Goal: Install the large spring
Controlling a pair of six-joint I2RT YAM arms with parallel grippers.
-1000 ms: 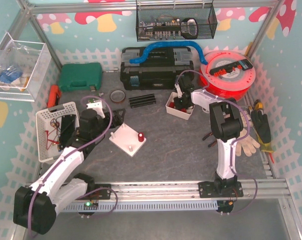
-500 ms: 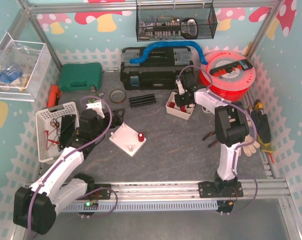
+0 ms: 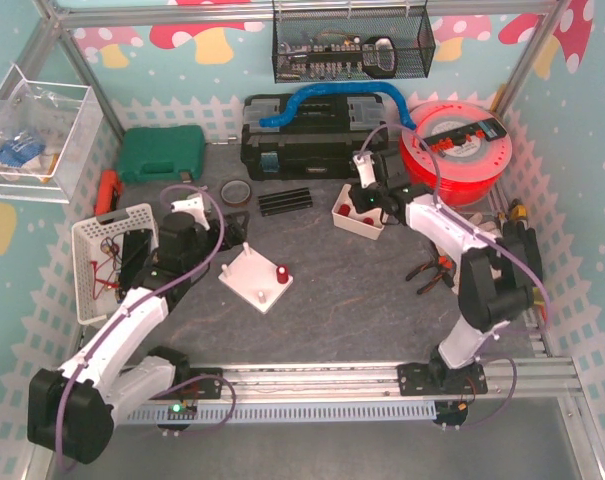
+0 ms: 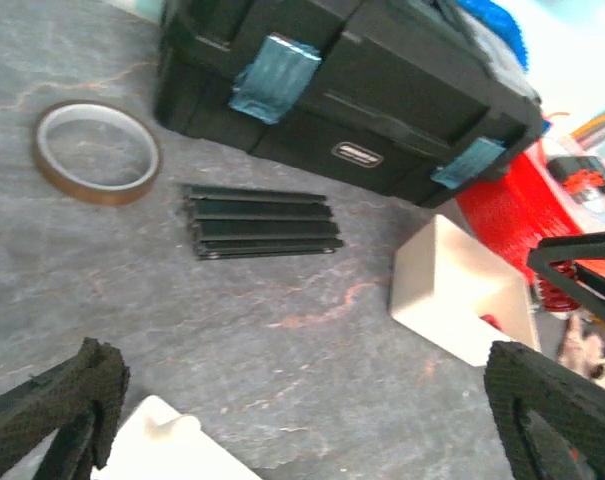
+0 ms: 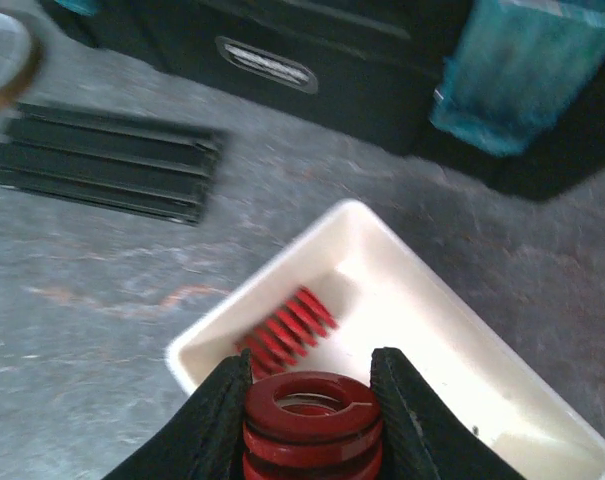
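Right wrist view shows the right pincer clenched on the large spring, a red coil held upright between the two dark fingers directly above the white tray. A second, slimmer red spring lies on its side inside the tray, just beyond the held one.

The main risk is the grip itself. The fingers press on the rounded outer coils, and only the top turns are visible. If the hold is shallow, the spring could twist or pop out during the carry and drop back into the tray, or roll across the table. A coil under side pressure can also spring out sideways.

A second risk is a low exit. Leaving too close to the tray's rim could clip it and drag the tray toward the black toolbox behind it.

In the top external view, the white peg plate lies well apart from the tray on the side away from the red reel. It looks light and unfastened, so pushing the spring down off-centre could tip or slide it. The left pincer is released, its fingers spread wide near that plate's corner, and holds nothing. Without a brace from it, a misaligned push seems the likeliest failure.
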